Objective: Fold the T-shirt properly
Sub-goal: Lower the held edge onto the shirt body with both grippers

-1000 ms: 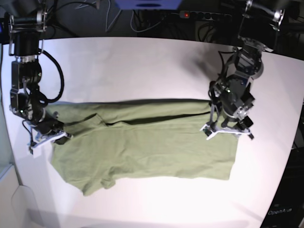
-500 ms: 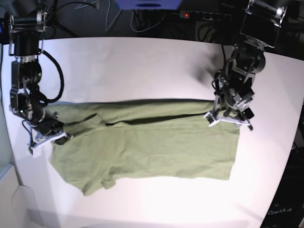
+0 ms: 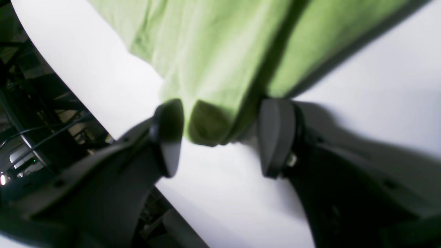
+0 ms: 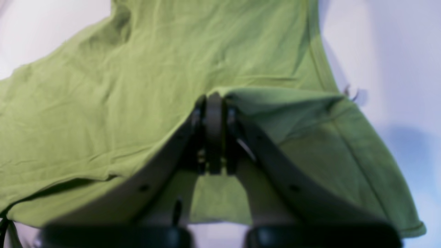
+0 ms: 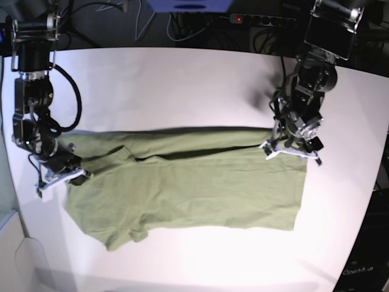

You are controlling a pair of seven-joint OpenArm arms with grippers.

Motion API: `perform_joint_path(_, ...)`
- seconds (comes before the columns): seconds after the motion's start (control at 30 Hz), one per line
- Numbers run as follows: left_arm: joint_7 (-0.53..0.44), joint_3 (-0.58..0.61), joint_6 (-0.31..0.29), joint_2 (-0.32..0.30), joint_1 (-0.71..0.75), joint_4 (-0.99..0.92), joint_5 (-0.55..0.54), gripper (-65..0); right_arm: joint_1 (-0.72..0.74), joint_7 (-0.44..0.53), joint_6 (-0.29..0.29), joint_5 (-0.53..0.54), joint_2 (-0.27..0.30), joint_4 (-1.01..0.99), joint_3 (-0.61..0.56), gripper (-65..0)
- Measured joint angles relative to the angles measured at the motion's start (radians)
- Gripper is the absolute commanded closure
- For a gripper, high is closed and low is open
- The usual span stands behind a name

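Spread lengthwise across the middle of the white surface (image 5: 182, 79): the olive-green T-shirt (image 5: 194, 188), wrinkled, its far long edge folded over toward the near side, a dark shadowed crease running along that fold. Sleeve end toward the base view's left, straight hem end toward its right.

At the base view's left: the right tool (image 5: 61, 176), down at the shirt's sleeve-side edge. Seen from the right wrist: pads pressed together, pinching a raised fold of the T-shirt (image 4: 137, 86), cloth tented up to the closed tips (image 4: 213, 100) and draping away on both sides. Bare surface (image 4: 396, 69) beyond the shirt's right border.

At the base view's right: the left tool (image 5: 290, 153), poised above the hem-end far corner of the shirt. Seen from the left wrist: spread wide (image 3: 220, 137), one dark pad (image 3: 168, 134) on each side of a rounded corner of the T-shirt (image 3: 213, 69), nothing clamped between. Cloth corner lying flat on the surface (image 3: 224, 199), just short of the pad line. Picture blurred; contact between pads and cloth not clear.

Past the side edge of the surface, at the left wrist view's left: dark gear with a small light, among dark cables.
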Motion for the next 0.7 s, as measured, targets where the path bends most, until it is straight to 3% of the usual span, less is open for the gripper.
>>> perform_joint_path(0.7, 0.003, 0.000, -0.007, -0.001, 0.000, 0.053, -0.001, -33.4, 0.011, 0.000, 0.000, 0.000, 0.000, -0.001, 0.000, -0.4)
